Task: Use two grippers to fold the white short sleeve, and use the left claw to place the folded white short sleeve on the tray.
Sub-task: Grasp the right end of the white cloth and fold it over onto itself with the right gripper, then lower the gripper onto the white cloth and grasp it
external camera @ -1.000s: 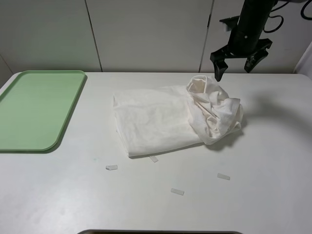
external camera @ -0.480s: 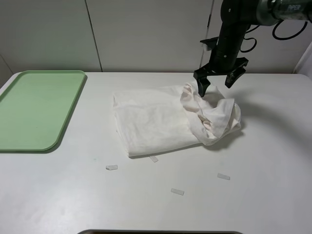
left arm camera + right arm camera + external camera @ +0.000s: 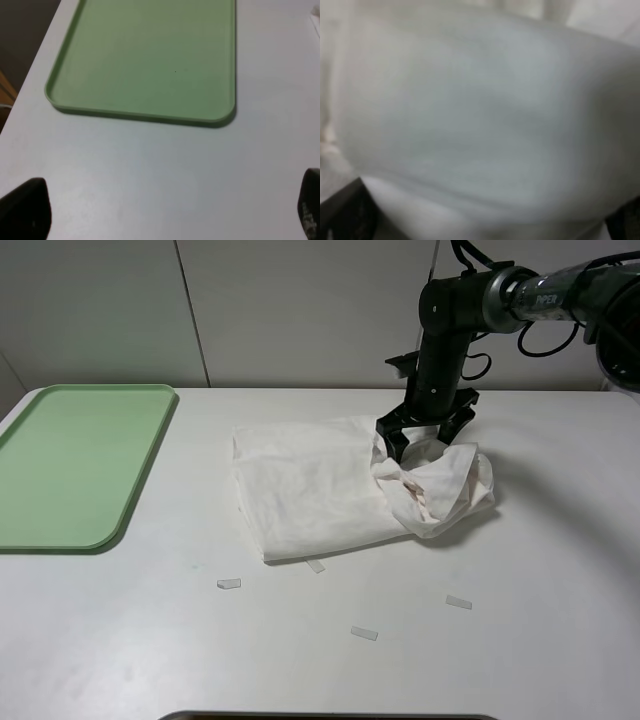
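The white short sleeve (image 3: 310, 490) lies roughly folded in the middle of the table, its right end bunched into a crumpled heap (image 3: 445, 485). My right gripper (image 3: 420, 435) stands open with its fingertips down on the back of that heap. In the right wrist view blurred white fabric (image 3: 480, 115) fills the frame between the dark fingertips (image 3: 345, 212). The pale green tray (image 3: 70, 465) sits at the far left with nothing on it. My left gripper (image 3: 167, 207) is open over bare table just in front of the tray (image 3: 150, 55); the exterior high view does not show it.
Several small pale tape strips lie in front of the shirt, among them one (image 3: 229, 583) at the left, one (image 3: 364, 633) in the middle and one (image 3: 458, 602) at the right. A white panelled wall runs behind the table.
My right arm has come down and leftward from above the table's back edge onto the bunched end of the shirt, which has flattened a little. The tray has not moved.
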Tool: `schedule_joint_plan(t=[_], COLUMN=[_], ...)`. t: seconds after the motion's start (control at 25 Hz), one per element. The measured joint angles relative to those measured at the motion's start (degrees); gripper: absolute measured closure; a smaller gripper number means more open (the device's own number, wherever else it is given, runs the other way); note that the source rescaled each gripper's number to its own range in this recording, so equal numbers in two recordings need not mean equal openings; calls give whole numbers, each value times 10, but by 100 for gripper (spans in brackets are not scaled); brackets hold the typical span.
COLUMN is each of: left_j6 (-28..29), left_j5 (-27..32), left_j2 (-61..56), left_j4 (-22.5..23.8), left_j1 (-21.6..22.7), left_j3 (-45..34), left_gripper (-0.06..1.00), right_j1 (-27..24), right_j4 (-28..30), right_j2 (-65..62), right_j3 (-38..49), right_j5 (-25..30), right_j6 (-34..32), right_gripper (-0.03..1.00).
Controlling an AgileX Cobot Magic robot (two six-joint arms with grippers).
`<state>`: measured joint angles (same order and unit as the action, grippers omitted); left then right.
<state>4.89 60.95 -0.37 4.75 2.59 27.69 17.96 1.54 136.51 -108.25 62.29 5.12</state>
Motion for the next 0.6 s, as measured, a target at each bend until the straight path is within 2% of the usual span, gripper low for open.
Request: schedule_joint_plan(t=[0.28,0.6], left_j6=[0,0], left_j5=[0,0], left_j2=[0,0], left_j4=[0,0], left_j1=[0,0], left_j3=[0,0], left_gripper=[-4,-4], right_j1=[0,0], right_j4=[10,12], right_j2=[-31,-171], right_j3=[0,0], right_j5=[18,68], right_j6=[-1,-1], right_gripper=[-3,-3])
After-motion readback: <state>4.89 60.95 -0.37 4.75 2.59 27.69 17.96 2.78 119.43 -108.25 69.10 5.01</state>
